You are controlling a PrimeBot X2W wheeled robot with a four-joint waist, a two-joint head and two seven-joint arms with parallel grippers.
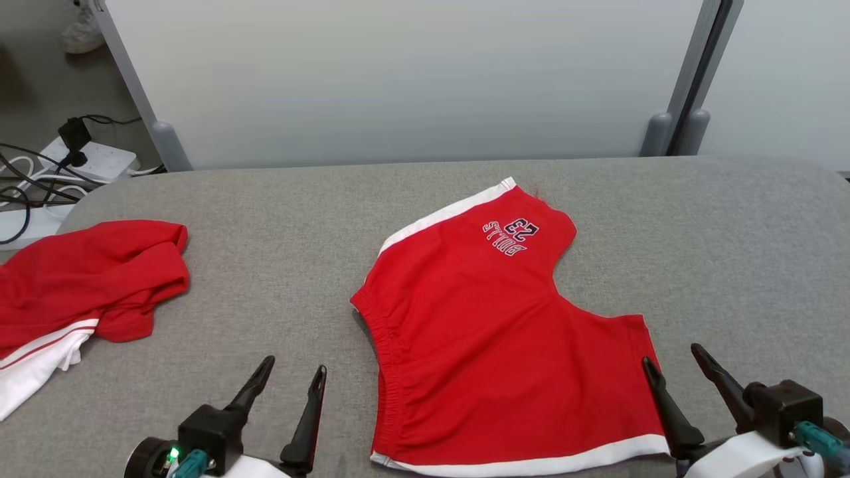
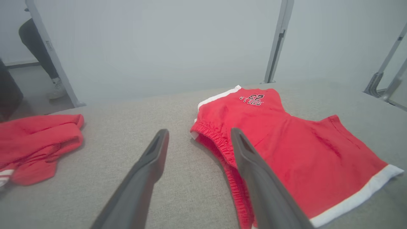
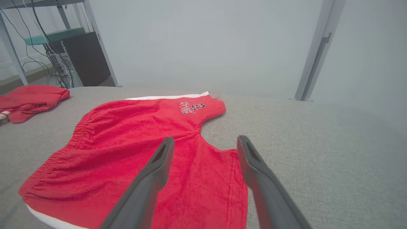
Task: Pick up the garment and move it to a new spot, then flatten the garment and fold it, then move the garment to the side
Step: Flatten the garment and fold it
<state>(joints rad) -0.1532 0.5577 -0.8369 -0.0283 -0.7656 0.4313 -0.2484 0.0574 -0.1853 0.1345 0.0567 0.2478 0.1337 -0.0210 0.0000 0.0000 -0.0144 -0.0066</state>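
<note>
The garment (image 1: 491, 332) is a pair of red shorts with white side stripes and a dark number print. It lies spread flat on the grey padded table, a little right of centre. It also appears in the left wrist view (image 2: 286, 149) and the right wrist view (image 3: 133, 152). My left gripper (image 1: 292, 375) hovers open near the front edge, just left of the elastic waistband, holding nothing. My right gripper (image 1: 672, 362) stands open at the near right leg's hem, also with nothing in it.
A second red garment with white trim (image 1: 73, 292) lies crumpled at the table's left edge. A pale partition wall (image 1: 398, 79) with metal posts runs along the far edge. A power strip and cables (image 1: 60, 172) lie on the floor at left. A person's leg (image 2: 38, 54) stands beyond.
</note>
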